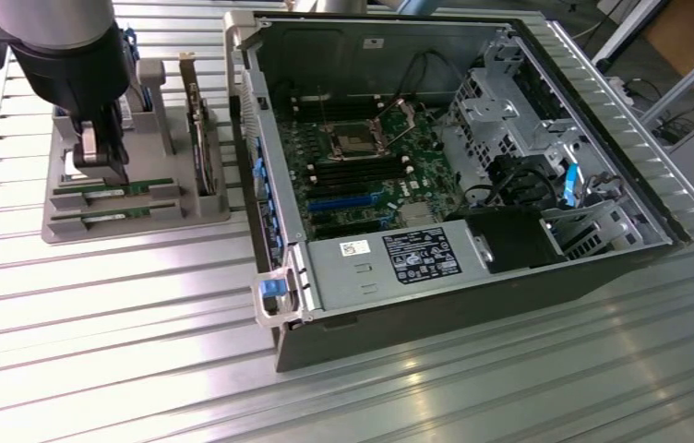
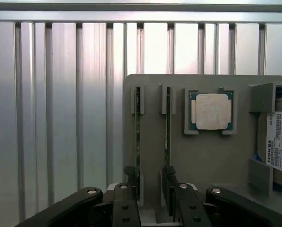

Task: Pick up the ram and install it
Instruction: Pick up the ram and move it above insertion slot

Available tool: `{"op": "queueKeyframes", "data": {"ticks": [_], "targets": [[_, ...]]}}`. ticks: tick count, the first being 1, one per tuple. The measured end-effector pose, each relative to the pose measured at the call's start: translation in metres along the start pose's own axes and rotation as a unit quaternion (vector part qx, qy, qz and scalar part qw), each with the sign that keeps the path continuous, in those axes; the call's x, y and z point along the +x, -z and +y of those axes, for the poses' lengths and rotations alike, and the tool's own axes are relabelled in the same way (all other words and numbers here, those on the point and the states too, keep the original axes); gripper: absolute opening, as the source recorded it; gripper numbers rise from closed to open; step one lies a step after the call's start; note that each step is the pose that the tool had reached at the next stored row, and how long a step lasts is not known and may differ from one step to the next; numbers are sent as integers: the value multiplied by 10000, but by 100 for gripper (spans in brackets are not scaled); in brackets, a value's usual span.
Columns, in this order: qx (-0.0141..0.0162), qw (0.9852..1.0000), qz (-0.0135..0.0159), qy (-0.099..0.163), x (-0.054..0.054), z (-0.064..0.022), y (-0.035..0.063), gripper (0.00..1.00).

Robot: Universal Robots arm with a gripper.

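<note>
Two green ram sticks stand on edge in slots of a grey holder (image 1: 206, 210) at the exterior view's left; one ram stick (image 1: 119, 188) lies just behind the other (image 1: 113, 218). In the wrist view they run as thin lines, one ram stick (image 2: 137, 127) beside the second (image 2: 167, 127). My gripper (image 1: 99, 161) hangs just above the holder's ram end, apart from the sticks. In the wrist view the gripper (image 2: 150, 201) is open; its black fingers (image 2: 127, 203) sit over the near ends of both sticks, holding nothing.
The holder also carries a square silver processor (image 2: 211, 111), a hard drive (image 2: 279, 142) and an upright card (image 1: 206, 138). The open computer case (image 1: 446, 166) lies to the exterior view's right, its motherboard with dark memory slots (image 1: 353, 173) exposed. A ribbed metal table (image 1: 101, 314) lies underneath.
</note>
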State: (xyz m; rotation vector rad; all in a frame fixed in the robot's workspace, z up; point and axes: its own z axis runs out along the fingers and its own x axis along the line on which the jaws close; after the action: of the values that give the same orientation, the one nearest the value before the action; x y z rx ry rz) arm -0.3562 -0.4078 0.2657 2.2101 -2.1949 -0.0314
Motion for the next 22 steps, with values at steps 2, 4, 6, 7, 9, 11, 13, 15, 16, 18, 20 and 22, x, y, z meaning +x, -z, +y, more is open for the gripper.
{"op": "queueKeyframes", "data": {"ticks": [2, 4, 6, 7, 9, 11, 13, 15, 16, 18, 20, 22], "targets": [[0, 10000, 0, 0, 0, 0, -16, 36], [-1, 10000, 0, 0, 0, 5, -34, 36], [0, 10000, 0, 1, 0, 24, -61, 36], [0, 10000, 0, 1, 0, 27, -69, 36], [1, 10000, 0, 11, 0, 26, -85, 36], [0, 10000, 2, 45, 0, 26, -107, 36], [0, 10000, 2, 65, 1, 26, -118, 36], [0, 10000, 4, 81, 2, 26, -130, 36], [0, 10000, 5, 90, 3, 25, -135, 36], [0, 9999, 7, 102, 7, 25, -145, 36], [0, 9999, 8, 116, 13, 24, -163, 36], [1, 9999, 8, 130, 13, 24, -178, 36]]}}
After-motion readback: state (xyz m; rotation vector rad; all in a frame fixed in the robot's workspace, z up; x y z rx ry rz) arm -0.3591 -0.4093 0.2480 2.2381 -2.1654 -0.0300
